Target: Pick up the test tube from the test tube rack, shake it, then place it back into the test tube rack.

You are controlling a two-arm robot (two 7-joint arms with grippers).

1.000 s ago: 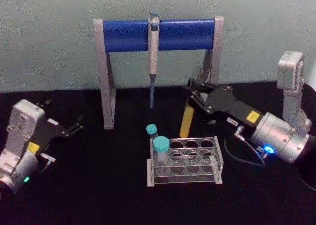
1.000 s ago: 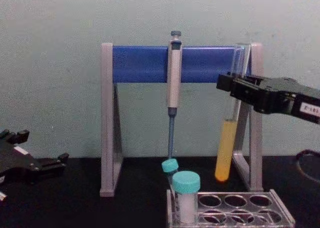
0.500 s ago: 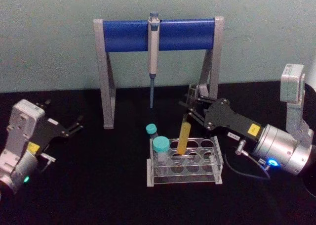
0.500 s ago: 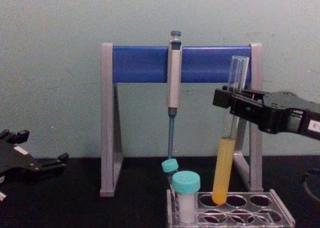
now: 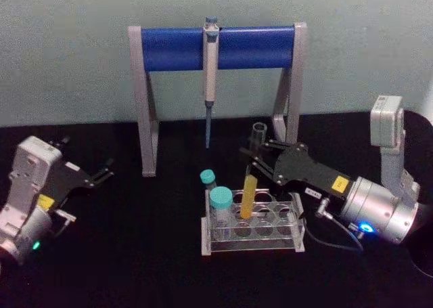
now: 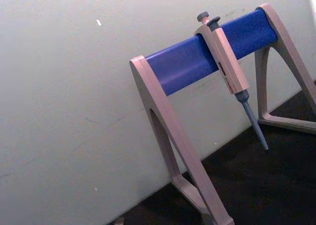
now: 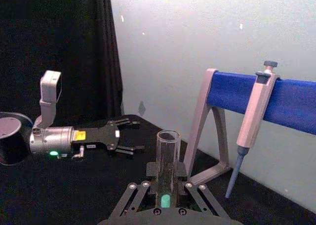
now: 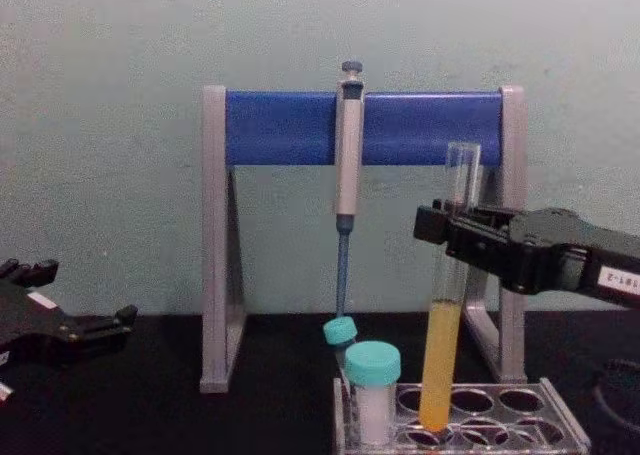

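Your right gripper (image 5: 262, 158) is clamped on the tube (image 5: 249, 194) near its open top. The tube's long axis is close to vertical, and its round bottom is already inside a hole of the rack (image 5: 298, 221), so what's left looks like straight down from the jaws. Your left gripper (image 5: 101, 172) is parked far left with its jaws apart.

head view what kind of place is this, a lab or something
Probably a lab bench: a pipette hangs on a stand, a rack holds capped vials, and the right pincer grips a tube of yellow liquid standing in that rack. The left pincer rests open at left.
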